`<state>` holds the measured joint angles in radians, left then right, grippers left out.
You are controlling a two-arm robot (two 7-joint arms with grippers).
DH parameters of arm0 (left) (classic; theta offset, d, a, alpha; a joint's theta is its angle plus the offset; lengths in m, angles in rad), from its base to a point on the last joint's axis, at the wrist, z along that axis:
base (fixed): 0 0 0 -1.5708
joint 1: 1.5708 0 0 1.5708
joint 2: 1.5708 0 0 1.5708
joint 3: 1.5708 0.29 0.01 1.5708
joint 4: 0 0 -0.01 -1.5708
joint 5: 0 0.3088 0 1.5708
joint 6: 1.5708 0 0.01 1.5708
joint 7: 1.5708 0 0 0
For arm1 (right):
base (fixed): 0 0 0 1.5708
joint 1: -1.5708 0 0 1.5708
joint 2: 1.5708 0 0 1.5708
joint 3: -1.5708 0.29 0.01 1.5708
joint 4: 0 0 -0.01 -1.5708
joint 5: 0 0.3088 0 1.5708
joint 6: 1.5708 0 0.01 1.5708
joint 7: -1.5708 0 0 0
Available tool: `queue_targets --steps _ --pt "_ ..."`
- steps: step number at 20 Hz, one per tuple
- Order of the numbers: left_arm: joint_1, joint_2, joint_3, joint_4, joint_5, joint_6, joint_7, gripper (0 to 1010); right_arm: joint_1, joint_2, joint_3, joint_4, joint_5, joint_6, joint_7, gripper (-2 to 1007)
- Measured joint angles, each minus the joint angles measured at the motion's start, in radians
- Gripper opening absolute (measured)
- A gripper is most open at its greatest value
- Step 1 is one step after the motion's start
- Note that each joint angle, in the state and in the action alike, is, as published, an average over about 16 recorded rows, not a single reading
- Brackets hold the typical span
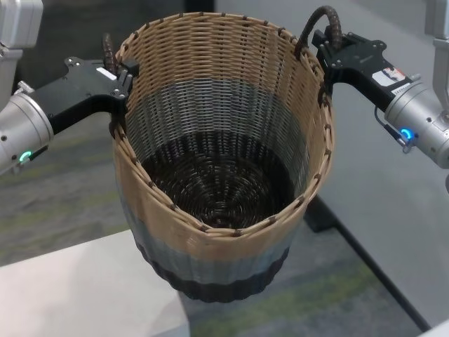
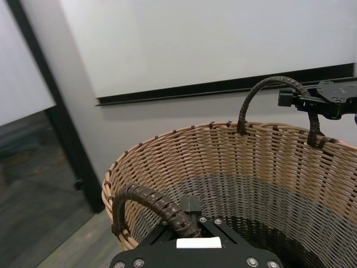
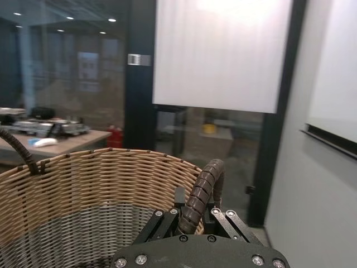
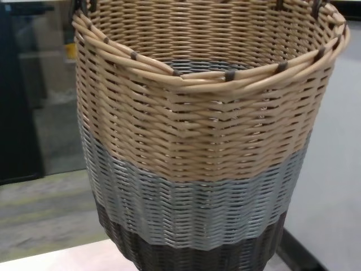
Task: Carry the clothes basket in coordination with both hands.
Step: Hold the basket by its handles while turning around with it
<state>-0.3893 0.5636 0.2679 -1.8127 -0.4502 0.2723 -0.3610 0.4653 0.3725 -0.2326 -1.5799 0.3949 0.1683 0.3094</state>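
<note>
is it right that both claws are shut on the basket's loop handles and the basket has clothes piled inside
Not quite. The left claw and right claw are each shut on a loop handle of the clothes basket, but the head view shows it empty: bare dark weave down to the bottom, no clothes.
</note>
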Motion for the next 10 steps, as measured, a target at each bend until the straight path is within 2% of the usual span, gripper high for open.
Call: queue_targets --steps 10 --pt "0.000 0.000 0.000 0.000 0.000 0.000 0.000 1 0.000 0.000 0.000 0.000 0.000 0.000 0.000 172"
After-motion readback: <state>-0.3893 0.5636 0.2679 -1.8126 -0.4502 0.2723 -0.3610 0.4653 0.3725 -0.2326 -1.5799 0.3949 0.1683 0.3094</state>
